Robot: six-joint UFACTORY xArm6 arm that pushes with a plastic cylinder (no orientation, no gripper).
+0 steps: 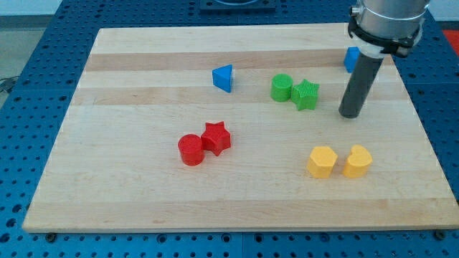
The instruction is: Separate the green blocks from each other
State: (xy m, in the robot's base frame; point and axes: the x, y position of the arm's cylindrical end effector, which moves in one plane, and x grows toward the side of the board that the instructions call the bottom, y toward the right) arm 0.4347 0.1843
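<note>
A green round block (281,87) and a green star block (305,94) sit touching each other in the upper right part of the wooden board (143,179). The round one is to the left of the star. My tip (349,114) rests on the board to the right of the green star, a short gap away and slightly lower in the view. It touches no block.
A blue triangular block (224,77) lies left of the green pair. A blue block (351,59) is partly hidden behind my rod. A red cylinder (191,150) and red star (216,137) touch at centre left. Two yellow blocks (321,161) (357,161) sit at lower right.
</note>
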